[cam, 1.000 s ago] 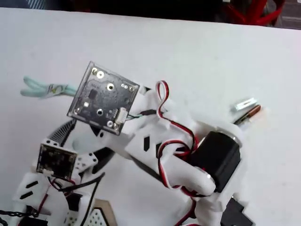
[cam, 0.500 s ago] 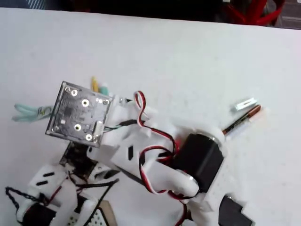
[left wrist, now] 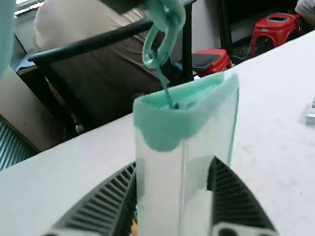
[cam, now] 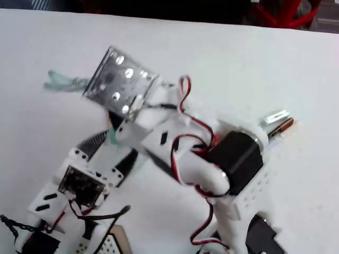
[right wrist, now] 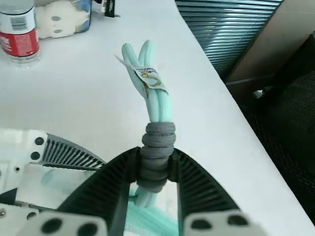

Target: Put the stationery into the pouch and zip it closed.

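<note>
Only the right gripper is clamped shut. The left gripper (left wrist: 172, 196) is open around the teal pouch (left wrist: 187, 128); the right gripper (right wrist: 155, 169) pinches the pouch's cord (right wrist: 153, 101) at its grey wrap. A pen (cam: 282, 126) and a white stick (cam: 276, 117) lie side by side on the tabletop (cam: 238, 58), well apart from the pouch.
</note>
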Robot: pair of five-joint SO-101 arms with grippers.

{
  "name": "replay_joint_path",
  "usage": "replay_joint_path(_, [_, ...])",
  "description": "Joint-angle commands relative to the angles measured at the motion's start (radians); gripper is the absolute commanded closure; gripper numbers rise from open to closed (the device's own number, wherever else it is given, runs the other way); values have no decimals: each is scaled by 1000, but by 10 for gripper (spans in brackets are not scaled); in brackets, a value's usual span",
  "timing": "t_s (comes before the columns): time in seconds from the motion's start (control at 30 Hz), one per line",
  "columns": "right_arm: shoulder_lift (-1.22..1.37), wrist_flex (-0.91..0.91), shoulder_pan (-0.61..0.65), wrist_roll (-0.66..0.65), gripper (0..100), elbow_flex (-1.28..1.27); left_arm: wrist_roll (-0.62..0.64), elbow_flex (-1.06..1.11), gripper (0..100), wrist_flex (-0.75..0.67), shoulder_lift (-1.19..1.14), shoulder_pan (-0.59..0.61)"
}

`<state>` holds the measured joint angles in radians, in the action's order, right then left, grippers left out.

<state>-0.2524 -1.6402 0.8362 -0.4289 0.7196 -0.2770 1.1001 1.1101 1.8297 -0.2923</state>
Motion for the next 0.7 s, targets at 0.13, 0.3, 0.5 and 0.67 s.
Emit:
replay_joint_path(0.13, [-18, 33, -18, 5, 980, -15, 187, 163, 965, -319, -2, -10])
replay_joint_path(0.3, [-19, 50, -90, 5, 980, -8, 210, 275, 935, -528, -7, -10])
replay_joint_path(0.5, [-15, 119, -177, 8, 980, -23, 204, 275, 858, -680, -21, -79])
replay_joint_path(0.67, [-18, 166, -183, 8, 980, -118, 195, 206, 820, -793, -266, -79])
